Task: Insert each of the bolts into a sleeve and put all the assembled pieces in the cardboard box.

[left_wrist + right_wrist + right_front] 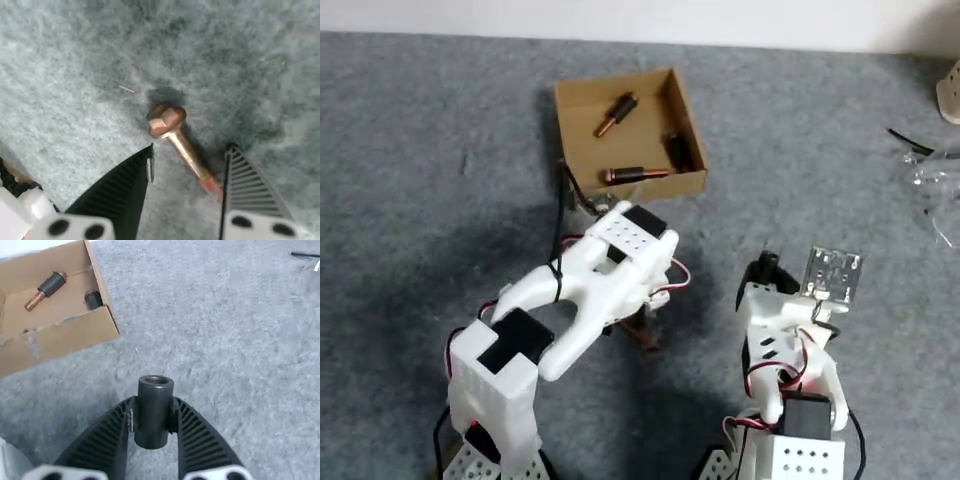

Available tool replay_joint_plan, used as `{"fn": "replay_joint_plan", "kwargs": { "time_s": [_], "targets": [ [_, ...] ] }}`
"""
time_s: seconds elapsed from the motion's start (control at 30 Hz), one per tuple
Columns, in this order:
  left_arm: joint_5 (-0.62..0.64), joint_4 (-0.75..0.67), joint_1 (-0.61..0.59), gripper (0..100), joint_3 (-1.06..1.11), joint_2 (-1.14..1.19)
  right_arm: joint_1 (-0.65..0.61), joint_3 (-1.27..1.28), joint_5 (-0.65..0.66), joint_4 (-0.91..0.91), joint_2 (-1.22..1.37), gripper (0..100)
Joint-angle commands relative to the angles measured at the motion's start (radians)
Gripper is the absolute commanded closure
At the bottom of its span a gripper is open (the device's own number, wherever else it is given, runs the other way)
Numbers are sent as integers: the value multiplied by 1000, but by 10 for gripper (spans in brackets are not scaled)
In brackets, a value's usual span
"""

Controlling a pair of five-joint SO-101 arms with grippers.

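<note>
A copper bolt [176,135] lies flat on the grey carpet, between the fingers of my left gripper [189,159], which is open around its shank just above the floor. My right gripper [152,415] is shut on a black sleeve [153,409], held upright with its bore facing up; from above this gripper [763,272] sits to the right of the left arm. The cardboard box [575,98] stands at the far centre. It holds three assembled pieces: one [617,114] at the back, one [635,174] along the near wall, one [677,150] by the right wall.
The left arm [590,290] stretches forward just short of the box's near wall [60,337]. Clear plastic and black wires [930,170] lie at the far right edge. Open carpet spreads to the left and right of the box.
</note>
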Motion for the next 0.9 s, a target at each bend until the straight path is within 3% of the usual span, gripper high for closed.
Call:
{"fn": "replay_joint_plan", "kwargs": {
  "time_s": [0.0, 0.13, 0.27, 0.53, 0.87],
  "targets": [
    [6, 2, -21, 831, -19, 28, -13, -12, -2, -38, -12, 995],
    [5, 2, -22, 993, -21, 25, -13, -12, -2, -38, -12, 995],
    [3, 23, -28, 996, -58, 25, -13, -12, -2, -38, -12, 995],
    [-8, 324, -30, 994, -344, 25, -13, 5, -2, -64, -12, 995],
    [-376, 334, -102, 994, -527, 24, -13, 7, -2, -64, -12, 995]
  ]
}}
